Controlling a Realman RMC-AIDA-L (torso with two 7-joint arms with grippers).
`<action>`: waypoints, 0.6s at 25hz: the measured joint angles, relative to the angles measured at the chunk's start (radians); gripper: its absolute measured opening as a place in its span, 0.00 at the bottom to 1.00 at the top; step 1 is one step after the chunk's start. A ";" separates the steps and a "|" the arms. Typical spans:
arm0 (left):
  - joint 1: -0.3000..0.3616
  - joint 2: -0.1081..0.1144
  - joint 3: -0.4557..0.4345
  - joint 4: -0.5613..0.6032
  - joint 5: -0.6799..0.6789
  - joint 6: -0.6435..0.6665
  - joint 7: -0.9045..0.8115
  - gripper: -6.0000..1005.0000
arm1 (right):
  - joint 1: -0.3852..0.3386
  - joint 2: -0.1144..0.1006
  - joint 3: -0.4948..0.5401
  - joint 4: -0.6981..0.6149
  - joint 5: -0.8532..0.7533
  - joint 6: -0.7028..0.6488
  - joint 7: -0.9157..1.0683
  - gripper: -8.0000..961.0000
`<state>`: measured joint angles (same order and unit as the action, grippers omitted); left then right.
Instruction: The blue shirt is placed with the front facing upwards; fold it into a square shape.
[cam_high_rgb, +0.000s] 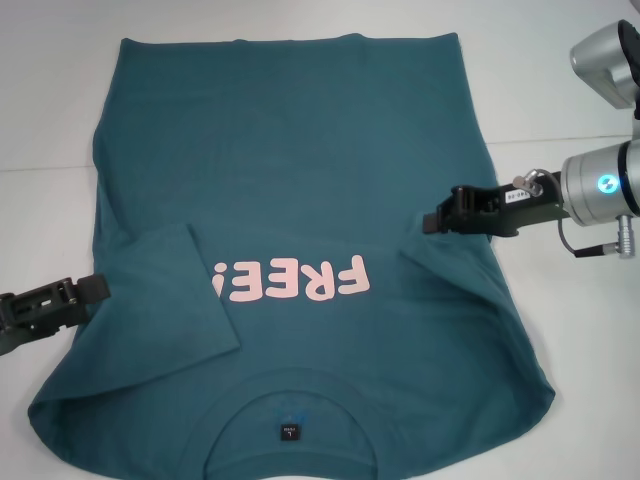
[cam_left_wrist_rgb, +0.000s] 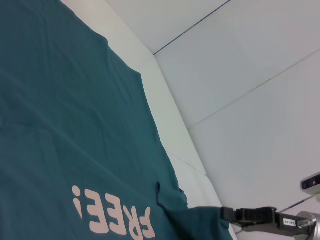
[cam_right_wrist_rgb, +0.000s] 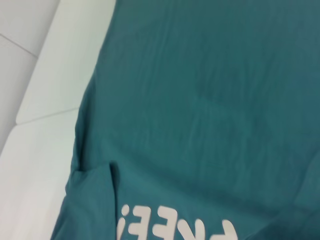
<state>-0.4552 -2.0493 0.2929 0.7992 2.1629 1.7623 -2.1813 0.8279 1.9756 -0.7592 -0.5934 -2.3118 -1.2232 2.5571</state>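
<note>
Shirt (cam_high_rgb: 300, 170) flat on table (cam_high_rgb: 40, 90), front up, both sleeves folded in | left gripper (cam_high_rgb: 95, 288) at left edge, right gripper (cam_high_rgb: 432, 215) over right sleeve, jaw state: left cannot tell, right closed on the shirt | next: keep folds symmetric, edges straight.

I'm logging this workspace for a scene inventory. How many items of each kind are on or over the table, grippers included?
Blue shirt: 1
Black collar tag on the shirt: 1
Grippers: 2, the left gripper at the shirt's left edge and the right gripper over its right side
White table: 1
Total: 5
</note>
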 joint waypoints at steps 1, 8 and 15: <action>0.001 0.000 0.000 0.000 0.000 -0.001 0.000 0.94 | 0.002 0.003 0.000 0.002 0.005 0.007 -0.001 0.03; 0.006 0.000 0.000 0.000 0.000 -0.004 0.000 0.94 | 0.017 0.020 -0.002 0.022 0.008 0.027 -0.026 0.03; 0.009 0.000 0.000 0.000 0.000 -0.012 0.000 0.94 | 0.022 0.020 -0.001 0.034 0.011 -0.040 -0.115 0.12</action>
<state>-0.4464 -2.0494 0.2929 0.7992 2.1629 1.7508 -2.1814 0.8496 1.9952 -0.7603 -0.5592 -2.3009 -1.2629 2.4419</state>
